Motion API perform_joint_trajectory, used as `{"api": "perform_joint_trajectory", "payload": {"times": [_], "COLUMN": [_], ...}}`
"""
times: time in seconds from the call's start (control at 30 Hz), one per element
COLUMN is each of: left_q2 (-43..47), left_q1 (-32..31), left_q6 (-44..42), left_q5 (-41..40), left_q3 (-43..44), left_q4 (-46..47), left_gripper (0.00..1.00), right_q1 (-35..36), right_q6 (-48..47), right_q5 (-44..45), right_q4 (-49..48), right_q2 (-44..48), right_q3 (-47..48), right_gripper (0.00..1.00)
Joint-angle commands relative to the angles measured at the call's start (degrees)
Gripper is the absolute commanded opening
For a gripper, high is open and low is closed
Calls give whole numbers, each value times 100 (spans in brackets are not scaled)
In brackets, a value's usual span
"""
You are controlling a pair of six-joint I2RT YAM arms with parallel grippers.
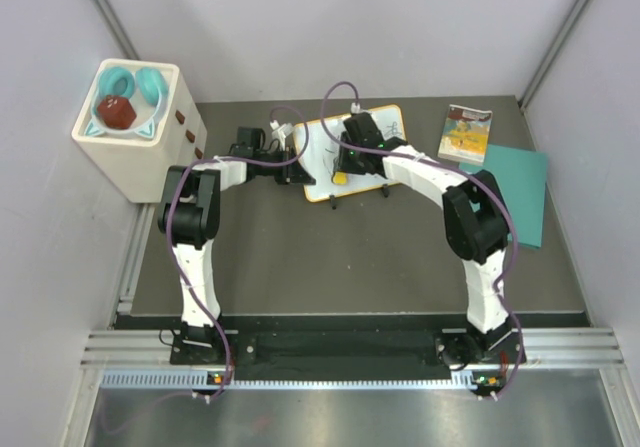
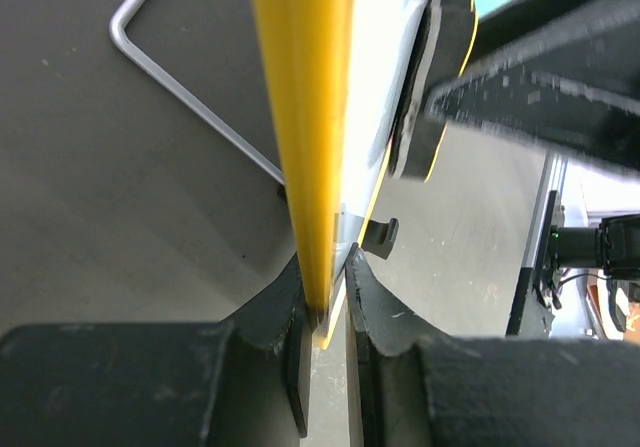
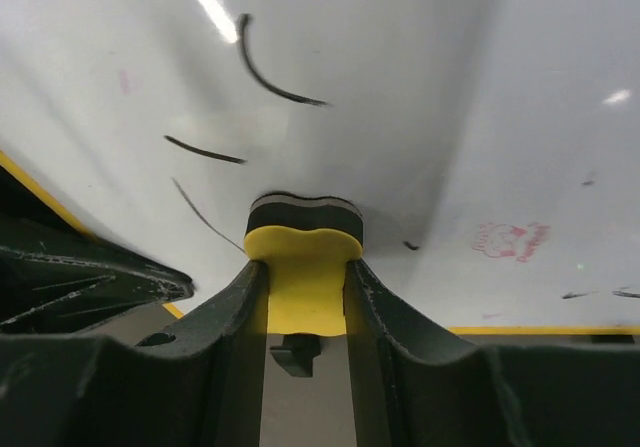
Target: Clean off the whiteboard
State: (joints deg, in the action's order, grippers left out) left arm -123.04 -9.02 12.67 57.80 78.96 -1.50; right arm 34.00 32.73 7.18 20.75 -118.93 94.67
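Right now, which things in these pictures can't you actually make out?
- Top view: the right gripper covers the middle of the whiteboard, hiding any marks beneath.
- Left wrist view: the left gripper pinches the board edge-on, so its writing face is unseen.
- Right wrist view: the eraser hides whatever lies under it.
- Top view: the cover of the small book is too small to read.

The orange-rimmed whiteboard [image 1: 322, 170] sits across the middle back of the dark grey mat [image 1: 330, 262]. The left gripper [image 1: 297, 164] pinches its left edge, and the right gripper [image 1: 347, 167] presses a yellow-and-black eraser [image 1: 341, 178] onto it, so both arms crowd that spot. A tall white box [image 1: 150, 172] blocks the left rear corner. A small picture book [image 1: 466, 133] and a flat teal sheet [image 1: 520, 192] lie low at right rear. The mat's near stretch between the arms lies open.
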Motion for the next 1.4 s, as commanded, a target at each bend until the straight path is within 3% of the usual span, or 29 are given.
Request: {"api": "perform_joint_trajectory", "payload": {"times": [0.0, 0.33, 0.73, 1.37], "left_q2": [-264, -255, -247, -238], "left_q1": [-30, -30, -30, -48], "left_q6": [-379, -379, -388, -405], "left_q5": [-1623, -1640, -1649, -1658], "left_q3": [-170, -188, -197, -188], "left_q4": [-492, -492, -492, -492], "left_gripper": [0, 0, 0, 0], "right_q1": [-1016, -1835, -1809, -271], "right_q6": [6, -48, 242, 418], "right_q5": [108, 196, -111, 74], "right_q4": [-19, -89, -326, 34], "right_q2": [-262, -104, -51, -684], "right_q3": [-590, -1135, -1566, -37], "right_gripper": [0, 0, 0, 0]}}
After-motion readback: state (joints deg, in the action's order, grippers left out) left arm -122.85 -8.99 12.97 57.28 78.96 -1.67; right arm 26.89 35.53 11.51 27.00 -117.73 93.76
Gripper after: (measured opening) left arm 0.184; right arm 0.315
